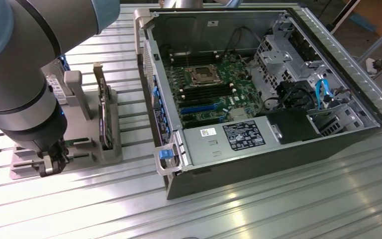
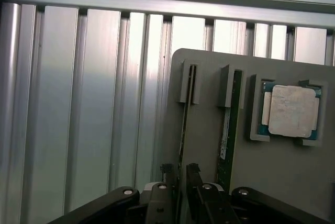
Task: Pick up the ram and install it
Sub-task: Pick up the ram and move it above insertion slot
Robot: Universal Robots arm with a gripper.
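Wide ribbed metal desk (image 1: 277,199), and on it the open computer case (image 1: 198,184) lies on its side, green motherboard (image 1: 211,89) facing up. At the exterior view's left the big grey arm (image 1: 18,74) reaches down, well apart from the case. Under it sits the grey parts holder (image 2: 272,177). Standing on edge in one of its slots is the ram (image 2: 183,124), a thin dark-green stick. A second green stick (image 2: 226,130) stands in the slot beside it, and the square silver processor (image 2: 290,111) rests in its own pocket further along. The gripper (image 2: 180,170) is low over the holder, released. Its fingers (image 2: 193,174) are spread, one on each side of the ram's middle, with a gap showing and no squeeze on it.
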